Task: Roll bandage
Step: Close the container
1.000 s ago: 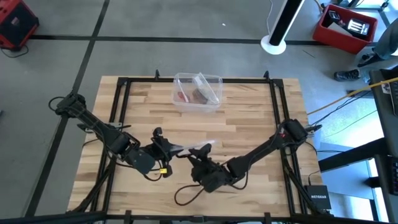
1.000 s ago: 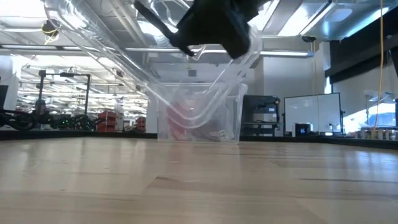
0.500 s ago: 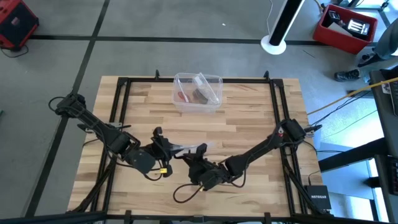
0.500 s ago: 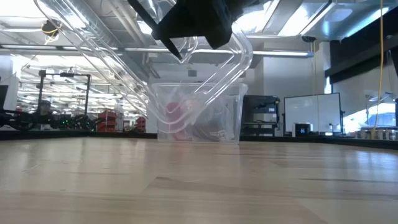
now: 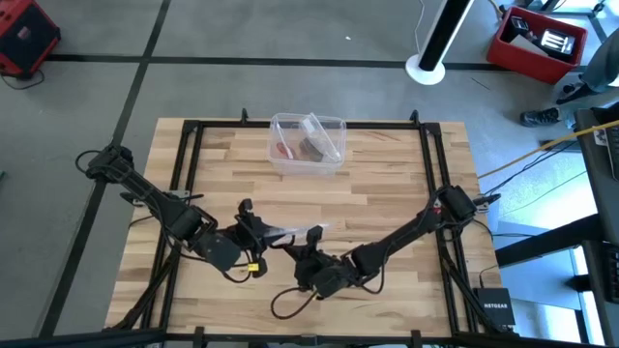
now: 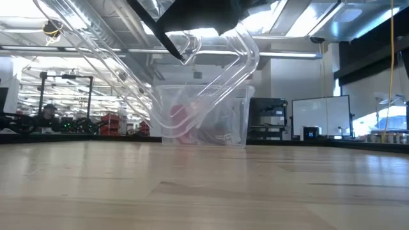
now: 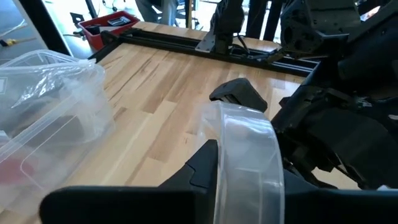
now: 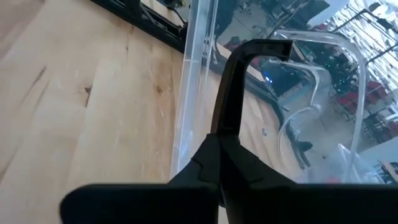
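Observation:
The red bandage [image 5: 281, 149] lies inside the clear plastic box [image 5: 334, 126] at the table's far middle, beside a dark item; the low view shows it [image 6: 182, 118] through the box wall. Near the front middle, my left gripper [image 5: 263, 230] and my right gripper [image 5: 308, 235] face each other, both shut on a clear bent plastic piece [image 5: 288, 231]. In the low view this piece [image 6: 220, 80] hangs as a clear loop above the table. My left gripper has the clear piece's curved band [image 7: 249, 155] between its fingers, coming level from the table's left side. The band arches over the lower finger [image 7: 202, 163]. The piece is lifted clear of the table. My right gripper meets the clear piece at its flat edge [image 8: 196, 81], with its shut fingers [image 8: 239, 81] lying along that edge, coming from the table's right side. The curved band [image 8: 311, 74] loops away past the fingertip. Whether the plastic lies between the pads, I cannot tell.
Black frame rails [image 5: 189, 174] run along the table's sides and far edge. A dark cable loop [image 5: 290, 302] lies by the near edge under the right arm. Bare wood spreads between the grippers and the box.
My right gripper has shut and shifted a little toward the table's left, nearer my left gripper. In the low view the dark gripper body has risen and moved left, and the clear loop has swung with it.

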Robot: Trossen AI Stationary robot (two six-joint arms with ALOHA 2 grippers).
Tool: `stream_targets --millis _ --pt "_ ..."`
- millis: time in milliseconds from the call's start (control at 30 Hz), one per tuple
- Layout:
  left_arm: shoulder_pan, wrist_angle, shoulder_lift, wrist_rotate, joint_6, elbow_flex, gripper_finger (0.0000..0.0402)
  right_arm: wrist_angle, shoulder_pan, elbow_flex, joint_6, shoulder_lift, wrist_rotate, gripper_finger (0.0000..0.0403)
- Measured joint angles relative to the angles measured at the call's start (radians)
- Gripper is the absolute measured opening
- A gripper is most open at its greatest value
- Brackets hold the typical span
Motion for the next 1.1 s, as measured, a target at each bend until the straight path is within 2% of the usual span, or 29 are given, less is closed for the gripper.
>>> stream_targets --millis 200,333,433,567,667,800,933,1100 --pt "0.0 0.002 0.0 0.003 0.021 0.0 0.0033 0.005 0.011 0.0 0.003 0.0 0.003 0.0006" --pt "0.001 0.001 0.0 -0.005 0.03 0.0 0.0013 -0.004 0.026 0.005 0.004 -0.002 0.038 0.0037" --pt "0.0 0.001 0.0 -0.03 0.02 0.0 0.0014 -0.036 0.065 0.044 -0.037 -0.004 0.169 0.0075" --pt "0.0 0.006 -0.001 -0.059 -0.018 0.0 0.0012 -0.079 0.139 0.095 -0.192 -0.01 0.403 0.0133" --pt "0.0 0.058 -0.006 -0.085 -0.055 0.001 0.0012 -0.077 0.176 0.098 -0.241 -0.01 0.493 0.017" --pt "0.001 0.157 -0.009 -0.111 -0.057 0.001 0.002 -0.07 0.182 0.098 -0.16 -0.009 0.465 0.0197" --pt "0.001 0.235 -0.01 -0.113 -0.013 0.001 0.0017 -0.072 0.164 0.098 -0.116 -0.009 0.465 0.0202" --pt "0.001 0.296 -0.01 -0.106 0.006 0.001 0.0013 -0.08 0.141 0.098 -0.136 -0.009 0.457 0.0202"
